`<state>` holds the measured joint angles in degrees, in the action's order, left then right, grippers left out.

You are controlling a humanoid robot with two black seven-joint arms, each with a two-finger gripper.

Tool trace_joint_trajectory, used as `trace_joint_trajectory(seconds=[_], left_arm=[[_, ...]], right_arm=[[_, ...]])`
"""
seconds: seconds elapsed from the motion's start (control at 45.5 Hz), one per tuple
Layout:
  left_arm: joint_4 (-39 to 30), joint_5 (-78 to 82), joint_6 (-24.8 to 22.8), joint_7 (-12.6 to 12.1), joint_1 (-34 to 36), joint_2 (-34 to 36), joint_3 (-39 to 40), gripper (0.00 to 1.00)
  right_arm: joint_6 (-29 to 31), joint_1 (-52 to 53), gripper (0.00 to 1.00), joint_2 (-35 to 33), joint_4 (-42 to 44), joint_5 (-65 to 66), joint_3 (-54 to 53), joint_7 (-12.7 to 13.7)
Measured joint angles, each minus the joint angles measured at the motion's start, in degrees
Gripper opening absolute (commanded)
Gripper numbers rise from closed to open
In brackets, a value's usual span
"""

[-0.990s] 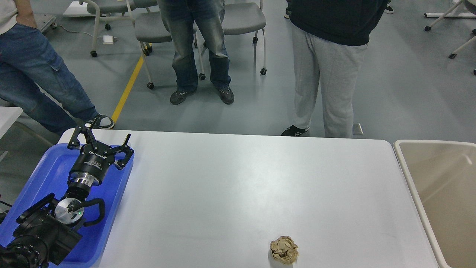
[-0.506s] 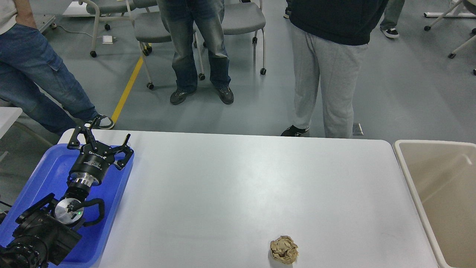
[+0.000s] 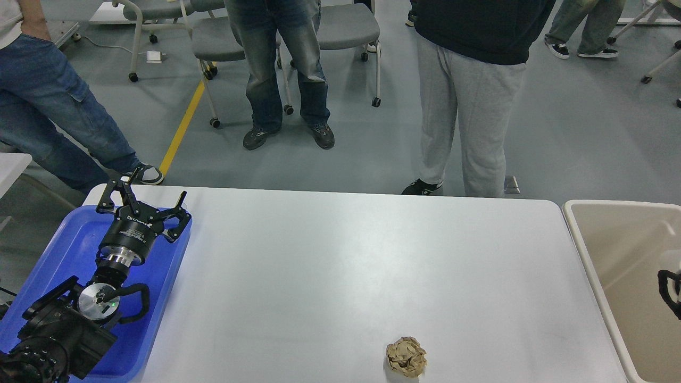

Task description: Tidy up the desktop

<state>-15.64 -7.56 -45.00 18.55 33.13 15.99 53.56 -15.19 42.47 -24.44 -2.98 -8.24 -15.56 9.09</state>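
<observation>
The white desktop point(image 3: 346, 255) fills the middle of the head view. A crumpled brown paper ball point(image 3: 406, 357) lies on it near the front edge, right of centre. My left gripper point(image 3: 149, 194) is open and empty, held over the far right corner of the blue tray point(image 3: 64, 250), far from the paper ball. A small black part of my right arm point(image 3: 669, 290) shows at the right edge over the beige bin point(image 3: 628, 266); its fingers cannot be told apart.
The blue tray sits at the desktop's left end and the beige bin stands off its right end. Several people stand on the grey floor beyond the far edge, with wheeled chairs point(image 3: 340, 32) behind them.
A black part of my right arm has come into view at the right edge over the bin. My left arm and the paper ball have not moved.
</observation>
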Motion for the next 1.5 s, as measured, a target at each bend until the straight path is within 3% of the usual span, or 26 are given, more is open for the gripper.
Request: trace_joint_trajectory(seconds=[0.132, 0.154, 0.198, 0.22, 0.66, 1.496], left_arm=[[0.00, 0.00, 0.00, 0.00, 0.00, 0.00, 0.00, 1.00], [0.00, 0.00, 0.00, 0.00, 0.00, 0.00, 0.00, 1.00], [0.00, 0.00, 0.00, 0.00, 0.00, 0.00, 0.02, 1.00], [0.00, 0.00, 0.00, 0.00, 0.00, 0.00, 0.02, 1.00], [0.01, 0.00, 0.00, 0.00, 0.00, 0.00, 0.02, 1.00], [0.01, 0.00, 0.00, 0.00, 0.01, 0.01, -0.03, 1.00]], right_arm=[[0.01, -0.70, 0.00, 0.62, 0.00, -0.01, -0.48, -0.16], [0.05, -0.85, 0.11, 0.71, 0.00, -0.01, -0.54, -0.19], [0.11, -1.05, 0.47, 0.80, 0.00, -0.01, -0.61, -0.24], [0.13, -1.20, 0.55, 0.87, 0.00, -0.01, -0.64, -0.27], [0.66, -2.98, 0.97, 1.27, -0.11, 0.13, -0.95, -0.99], [0.67, 4.25, 1.00, 5.32, -0.90, 0.49, -1.37, -1.48]])
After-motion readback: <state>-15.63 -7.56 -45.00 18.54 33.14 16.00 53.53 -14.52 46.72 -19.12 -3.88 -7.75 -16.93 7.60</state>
